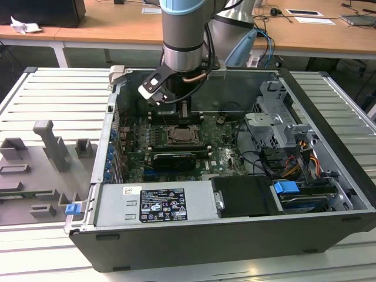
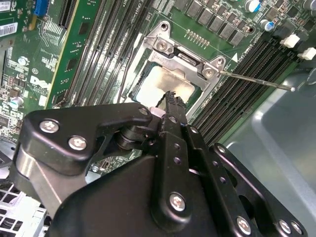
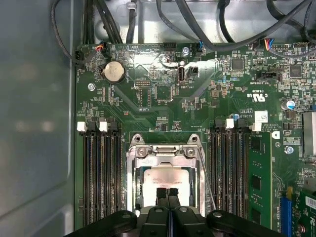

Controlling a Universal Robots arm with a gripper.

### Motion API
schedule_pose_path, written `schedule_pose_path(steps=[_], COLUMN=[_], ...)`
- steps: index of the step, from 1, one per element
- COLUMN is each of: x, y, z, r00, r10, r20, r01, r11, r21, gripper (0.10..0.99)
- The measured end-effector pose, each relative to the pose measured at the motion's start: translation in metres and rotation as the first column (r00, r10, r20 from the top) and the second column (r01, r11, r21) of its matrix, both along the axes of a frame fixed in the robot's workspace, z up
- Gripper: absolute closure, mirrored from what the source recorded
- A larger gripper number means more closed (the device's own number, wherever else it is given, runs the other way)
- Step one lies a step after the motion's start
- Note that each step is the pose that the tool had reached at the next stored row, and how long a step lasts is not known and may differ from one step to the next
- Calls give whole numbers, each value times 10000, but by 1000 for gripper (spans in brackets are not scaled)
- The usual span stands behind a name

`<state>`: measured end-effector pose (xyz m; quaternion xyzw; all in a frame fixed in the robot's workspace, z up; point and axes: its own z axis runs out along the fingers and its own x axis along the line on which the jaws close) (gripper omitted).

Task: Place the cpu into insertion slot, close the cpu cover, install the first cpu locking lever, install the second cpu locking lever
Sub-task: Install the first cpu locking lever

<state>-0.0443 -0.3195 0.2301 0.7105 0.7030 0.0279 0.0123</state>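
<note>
jaws closed together, holding nothing, tips directly over the cpu (image 3: 165, 177), which sits framed under the flat cpu cover (image 3: 163, 153).

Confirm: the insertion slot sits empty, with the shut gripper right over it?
Not empty. The first wrist view shows the cpu lying in the insertion slot, under the cpu cover. The shut gripper is right over it.

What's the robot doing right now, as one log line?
black end effector: shut, tips over cpu | pale square metal-topped cpu: seated in silver-rimmed insertion slot | silvery metal frame cpu cover: down around it
</note>
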Motion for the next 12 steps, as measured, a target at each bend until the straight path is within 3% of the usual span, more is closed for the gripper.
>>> schedule_pose_path(steps=[12], x=[0], y=[0], z=[78], r00=[10000], r10=[0], r20=[0], r01=[0], r11=[10000], r21=[-2], gripper=[980])
